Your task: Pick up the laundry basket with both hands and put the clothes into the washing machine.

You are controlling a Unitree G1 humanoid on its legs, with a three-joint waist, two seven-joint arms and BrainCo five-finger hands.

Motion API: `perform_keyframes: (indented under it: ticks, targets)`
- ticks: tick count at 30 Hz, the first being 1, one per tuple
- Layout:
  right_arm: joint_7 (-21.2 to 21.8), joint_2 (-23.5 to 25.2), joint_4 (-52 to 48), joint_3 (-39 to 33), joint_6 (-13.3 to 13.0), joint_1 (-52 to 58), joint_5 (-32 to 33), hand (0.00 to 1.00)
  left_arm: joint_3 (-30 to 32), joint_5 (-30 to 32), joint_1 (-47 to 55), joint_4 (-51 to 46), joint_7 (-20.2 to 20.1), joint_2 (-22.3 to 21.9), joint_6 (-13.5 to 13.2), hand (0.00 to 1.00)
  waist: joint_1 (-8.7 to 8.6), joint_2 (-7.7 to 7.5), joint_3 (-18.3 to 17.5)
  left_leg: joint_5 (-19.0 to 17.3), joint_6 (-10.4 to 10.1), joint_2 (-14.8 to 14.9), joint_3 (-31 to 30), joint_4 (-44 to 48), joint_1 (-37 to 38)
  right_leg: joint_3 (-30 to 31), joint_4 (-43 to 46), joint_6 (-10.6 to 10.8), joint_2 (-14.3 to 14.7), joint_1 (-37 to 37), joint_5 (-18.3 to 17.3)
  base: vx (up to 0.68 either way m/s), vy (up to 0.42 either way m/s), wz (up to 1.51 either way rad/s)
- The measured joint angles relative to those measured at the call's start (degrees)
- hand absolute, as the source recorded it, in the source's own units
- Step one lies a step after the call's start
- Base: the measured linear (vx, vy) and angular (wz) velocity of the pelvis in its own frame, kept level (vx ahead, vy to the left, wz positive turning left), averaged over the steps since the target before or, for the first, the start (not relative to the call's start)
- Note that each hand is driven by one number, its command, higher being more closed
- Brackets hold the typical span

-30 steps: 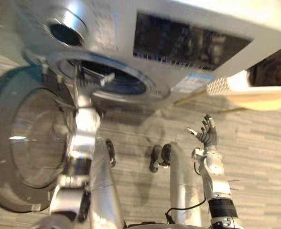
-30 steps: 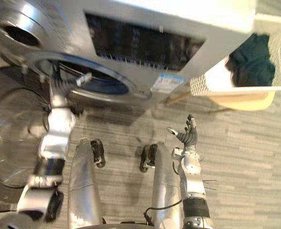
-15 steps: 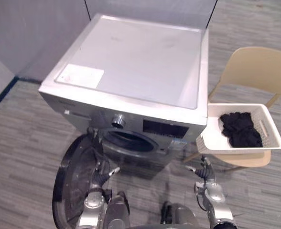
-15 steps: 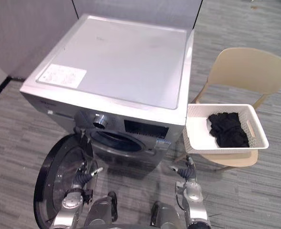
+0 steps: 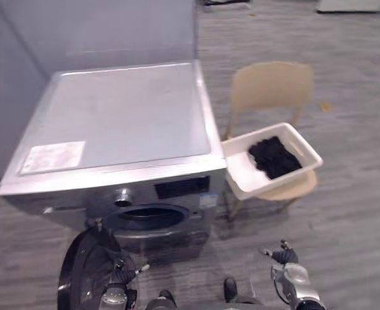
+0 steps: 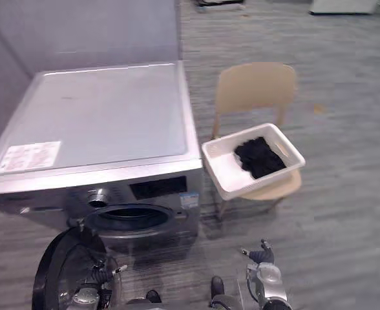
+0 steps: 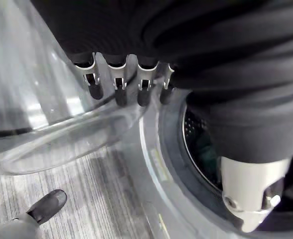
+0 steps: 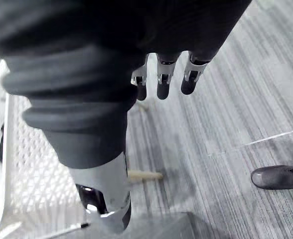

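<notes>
A white laundry basket (image 5: 240, 169) with dark clothes (image 5: 273, 157) in it rests on a beige chair (image 5: 271, 87), just right of the silver washing machine (image 5: 119, 123). The machine's round door (image 5: 85, 274) hangs open at its lower left, baring the drum opening (image 5: 148, 216). My left hand (image 5: 117, 292) is low beside the door. In the left wrist view its fingers (image 7: 117, 88) are straight next to the door glass (image 7: 42, 124). My right hand (image 5: 285, 263) hovers open above the floor, in front of the chair and apart from the basket, whose perforated wall (image 8: 32, 164) appears in the right wrist view.
A grey partition (image 5: 93, 29) stands behind the machine. Striped grey floor (image 5: 351, 226) spreads to the right and in front of the chair. The open door takes up the space in front of the machine's left half.
The camera has swung up from close against the machine's front to the whole machine, chair and basket. Both hands now sit at the bottom edge, and the left one is beside the door.
</notes>
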Motion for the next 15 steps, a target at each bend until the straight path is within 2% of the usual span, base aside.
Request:
perform_keyframes:
  ticks: [1,2,3,4,5,6,7,8,9,10,11,13,14,15]
  targets:
    - [-0.13,-0.11,0.02,0.16,0.01,0.23,0.04,0.0,-0.38,0.02,0.49,0.0,-0.02,0.36,0.02,0.0,0.01,0.36,0.35,-2.44,-1.88,2.86,4.19,5.0,1.51,-0.85,3.11,1.97,-0.21,-0.51,0.44,0.06,-0.186,-2.14]
    - [-0.19,-0.31,0.01,0.18,0.0,0.58,0.11,0.0,-0.59,0.03,0.64,-0.03,-0.03,0.38,0.02,0.0,-0.13,0.53,0.29,-3.19,-2.88,4.62,6.05,7.86,2.64,0.43,3.94,2.43,0.73,-1.16,0.4,0.13,-0.221,-1.98]
    - [-0.67,-0.88,0.17,0.17,0.0,1.45,0.52,0.0,-1.01,0.06,0.77,-0.25,-0.07,0.47,-0.01,0.0,-0.16,1.68,0.94,-3.48,-3.37,9.27,6.33,15.48,3.4,3.47,5.73,2.81,2.98,-1.9,0.17,0.18,-0.248,-1.77]
    - [-1.73,-1.85,0.68,-0.07,0.13,2.32,1.41,0.0,-2.11,0.04,0.36,-1.06,-0.04,0.21,-0.02,0.0,-0.15,1.93,1.23,-2.07,4.76,13.86,2.03,25.22,1.51,6.49,6.52,2.77,5.58,-2.17,-0.62,0.21,-0.304,-1.71]
    - [-2.28,-2.31,0.99,-0.2,0.2,2.49,1.57,0.0,-2.54,0.04,0.35,-1.65,-0.07,0.03,-0.05,0.0,-0.08,2.05,1.47,-0.14,10.35,15.33,-1.08,29.83,-0.29,8.24,6.32,2.3,6.82,-2.19,-0.93,0.19,-0.309,-1.84]
    - [-2.95,-2.62,1.16,-0.51,0.56,2.55,1.87,0.0,-3.28,0.01,0.54,-2.21,-0.14,-0.91,-0.12,0.0,0.41,2.46,2.2,4.1,13.17,15.36,-11.21,36.8,-4.98,12.79,5.51,1.59,8.73,-1.99,-1.23,0.2,-0.163,-1.92]
    - [-3.96,-3.94,1.23,-0.81,0.73,1.99,2.0,0.0,-4.48,0.01,0.43,-2.82,-0.22,-2.46,-0.29,0.0,0.4,2.75,3.66,-1.25,6.8,10.35,-20.4,40.75,-9.23,16.72,4.84,0.73,9.27,-1.99,-1.39,0.21,-0.111,-1.92]
    - [-4.14,-4.38,1.49,-1.25,0.86,1.59,2.1,0.0,-4.78,0.01,0.42,-3.17,-0.27,-3.09,-0.65,0.0,0.46,3.2,4.06,-3.43,5.31,7.27,-23.56,41.44,-11.3,18.33,4.39,0.17,9.61,-1.95,-1.28,0.27,-0.035,-1.79]
    - [-4.48,-4.84,1.57,-1.77,1.25,1.45,2.18,0.0,-4.95,-0.04,0.5,-3.65,-0.27,-3.99,-1.21,0.0,1.4,4.05,4.56,-6.55,4.31,1.47,-28.25,40.46,-14.98,21.33,2.83,-0.36,10.93,-1.16,-1.05,0.23,-0.02,-1.35]
    - [-4.48,-4.88,1.62,-1.76,1.36,1.44,2.17,0.0,-5.08,-0.07,0.69,-4.08,-0.21,-4.11,-1.16,0.0,1.97,4.41,4.79,-7.34,4.66,-0.82,-29.77,38.86,-16.2,22.49,2.01,-0.35,11.53,-0.35,-1.04,0.38,-0.01,-1.8]
    - [-4.46,-4.51,1.61,-1.75,1.38,1.3,2.15,0.0,-5.18,-0.11,1.61,-5.31,-0.19,-4.23,-1.21,0.0,3.29,5.29,5.67,-7.66,5.2,-5.73,-31.6,31.22,-19.42,24.97,-0.94,0.09,13.21,3.03,-0.96,0.34,0.009,-1.29]
    - [-4.43,-3.82,1.6,-1.73,1.37,0.97,2.11,0.0,-5.16,-0.1,2.41,-5.87,-0.2,-4.22,-1.26,0.0,3.59,5.52,5.75,-6.83,4.09,-8.24,-31.4,23.87,-21.02,25.65,-2.72,0.97,13.73,4.92,-0.92,0.32,0.026,-0.87]
    - [-4.42,-3.72,1.58,-1.55,1.37,0.64,2.11,0.0,-5.16,-0.1,2.34,-5.84,-0.23,-4.26,-1.22,0.0,4.54,5.77,5.97,-5.63,3.34,-9.29,-28.34,16.67,-22.33,26.23,-4.87,1.48,14.35,7.11,-1.19,0.4,0.049,-0.68]
    - [-4.42,-3.7,1.55,-1.42,1.36,0.33,2.1,0.0,-5.06,-0.1,2.3,-5.87,-0.24,-4.24,-1.22,0.0,5.83,5.77,5.99,-1.78,6.09,-9.45,-23.83,11.51,-23.03,26.3,-7.3,2.65,14.7,9.09,-0.97,0.41,0.048,-0.7]
